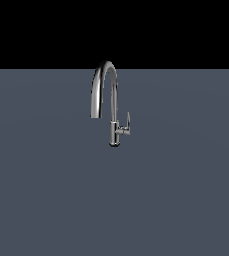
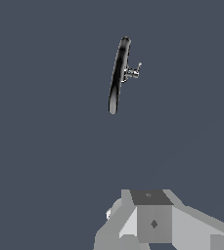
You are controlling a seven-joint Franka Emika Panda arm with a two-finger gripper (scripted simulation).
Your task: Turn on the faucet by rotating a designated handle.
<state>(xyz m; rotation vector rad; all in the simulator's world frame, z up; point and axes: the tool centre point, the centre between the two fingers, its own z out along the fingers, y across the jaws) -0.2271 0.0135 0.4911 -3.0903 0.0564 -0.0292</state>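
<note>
My gripper [image 2: 155,222] shows only in the wrist view, as a blocky pale grey body with a darker square face. Its fingertips are out of the picture, so I cannot tell whether my jaws stand apart or together. I see nothing held in them and nothing touching them. The exterior view does not show me at all.

The tall shiny chrome faucet with the high arched gooseneck spout [image 1: 106,90] stands well apart from me. In the exterior view it rises upright near the middle of the picture, and the spout arches over and comes down at about nine o'clock from the slim cylindrical body. A dark ring sits at its foot, where it meets the surface. The small flat chrome lever blade of the handle [image 1: 127,121] sticks out on a short stub at about three o'clock from the lower body, and the blade points upward. In the wrist view I see the faucet [image 2: 117,75] from above, as a narrow bright streak with dark reflections, and the handle [image 2: 134,71] is a small glinting piece just beside it.

The flat slate-grey surface [image 1: 51,200] under the faucet is plain and matte. Beyond its far edge the background [image 1: 36,30] is solid black.
</note>
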